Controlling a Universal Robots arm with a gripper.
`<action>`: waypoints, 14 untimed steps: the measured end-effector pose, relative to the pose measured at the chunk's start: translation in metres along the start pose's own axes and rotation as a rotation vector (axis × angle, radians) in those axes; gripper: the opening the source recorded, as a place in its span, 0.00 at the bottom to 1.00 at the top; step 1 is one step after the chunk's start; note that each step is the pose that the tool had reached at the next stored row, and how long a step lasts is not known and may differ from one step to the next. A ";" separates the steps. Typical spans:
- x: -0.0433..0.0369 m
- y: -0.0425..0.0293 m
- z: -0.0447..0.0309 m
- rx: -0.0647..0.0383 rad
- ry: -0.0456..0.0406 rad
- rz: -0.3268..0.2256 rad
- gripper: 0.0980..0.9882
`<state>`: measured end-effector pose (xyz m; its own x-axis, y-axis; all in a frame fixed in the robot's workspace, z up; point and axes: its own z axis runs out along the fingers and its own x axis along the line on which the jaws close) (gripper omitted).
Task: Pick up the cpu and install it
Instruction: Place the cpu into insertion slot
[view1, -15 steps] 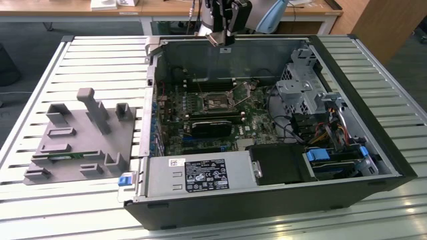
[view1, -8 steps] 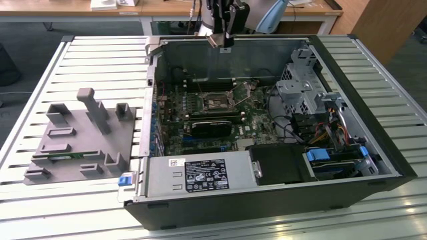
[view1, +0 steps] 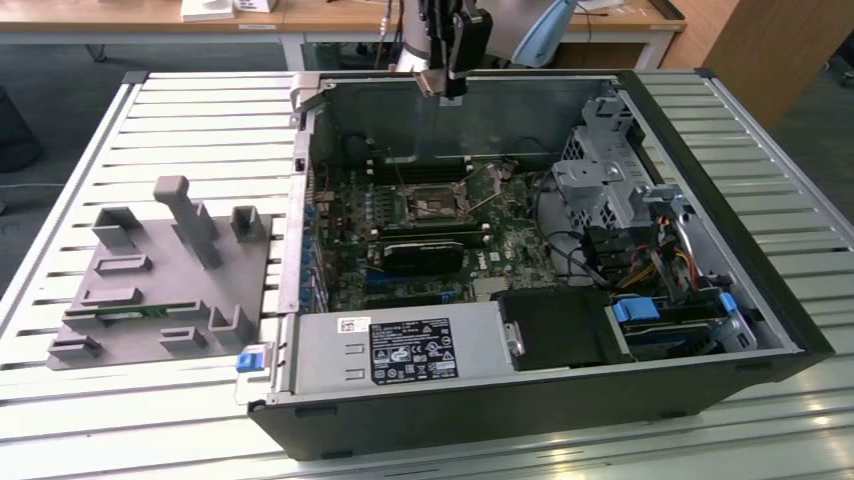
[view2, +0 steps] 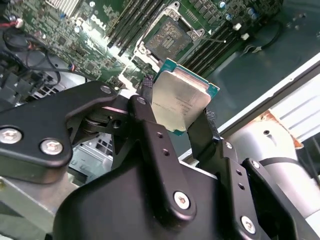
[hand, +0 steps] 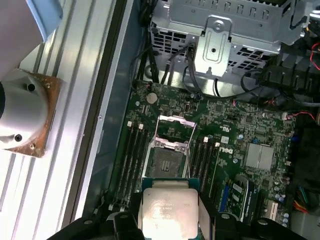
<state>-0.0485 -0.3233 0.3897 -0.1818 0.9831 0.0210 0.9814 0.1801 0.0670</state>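
Observation:
The cpu (view2: 181, 96), a small flat square chip with a silvery top and a green rim, sits pinched by two opposite edges between the black fingers (view2: 146, 107) of my gripper (view2: 177, 107). The cpu (hand: 169, 210) also appears in the first wrist view, held just short of the open motherboard socket (hand: 167, 161), whose metal load frame (hand: 172, 131) is flipped up. In the exterior view my gripper (view1: 445, 88) hangs over the far wall of the open computer case (view1: 747, 290), above and behind the socket (view1: 434, 205).
Memory slots (hand: 134, 155) flank the socket on both sides. A metal drive cage (view1: 601, 170), cables and a grey power supply (view1: 400, 350) fill the case around the board. A grey parts fixture (view1: 154, 275) stands on the slatted table at the exterior view's left.

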 end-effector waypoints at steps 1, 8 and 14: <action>0.0000 0.0000 0.0002 0.000 -0.0012 0.017 0.49; 0.0000 -0.0001 0.0013 -0.002 -0.0051 0.075 0.49; -0.0001 -0.0001 0.0025 -0.002 -0.0051 0.075 0.49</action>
<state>-0.0485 -0.3233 0.3872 -0.1071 0.9940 0.0210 0.9922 0.1055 0.0670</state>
